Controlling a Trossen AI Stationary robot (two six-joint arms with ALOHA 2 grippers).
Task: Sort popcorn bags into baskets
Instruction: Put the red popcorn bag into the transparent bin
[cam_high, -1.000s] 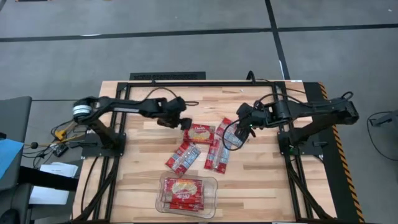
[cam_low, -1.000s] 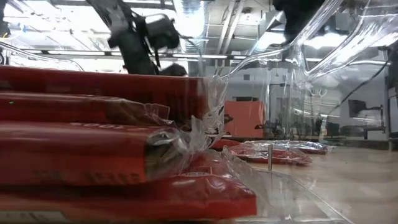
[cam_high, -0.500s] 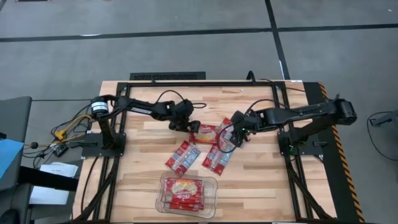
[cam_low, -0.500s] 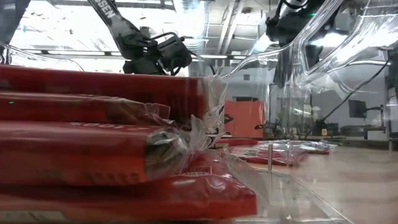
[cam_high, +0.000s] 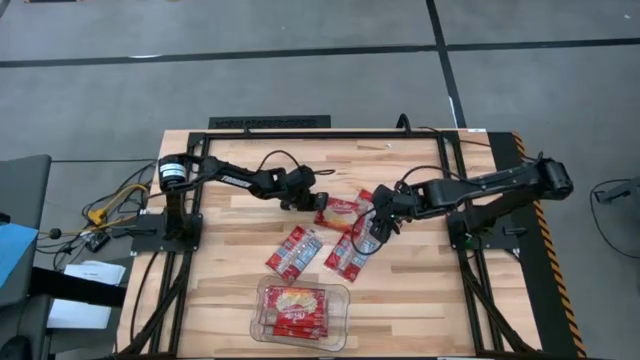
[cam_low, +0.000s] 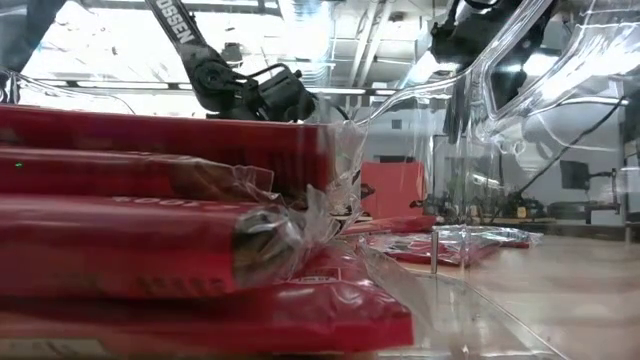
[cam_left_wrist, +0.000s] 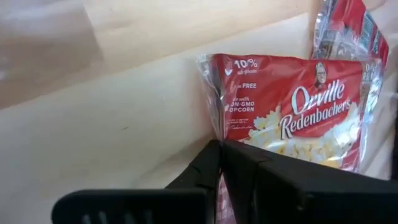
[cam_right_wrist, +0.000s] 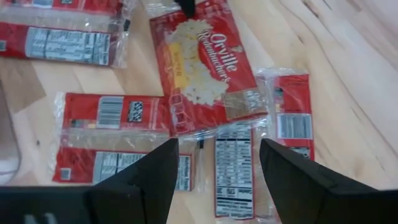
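Both arms have pushed in toward mid-table, and the left gripper (cam_high: 310, 203) has pinched the near edge of a popcorn bag (cam_high: 338, 210), while the right gripper (cam_right_wrist: 214, 165) hovers spread over the scattered packets. That bag lies picture-side up, its long axis running roughly left-to-right across the table; a straight lift should keep it from dragging its neighbours before it swings to the clear basket (cam_high: 343, 300) at the front edge.

Four red popcorn bags (cam_high: 340, 212) lie flat mid-desk, two overlapping; perhaps three more are stacked in the clear basket (cam_high: 343, 312).
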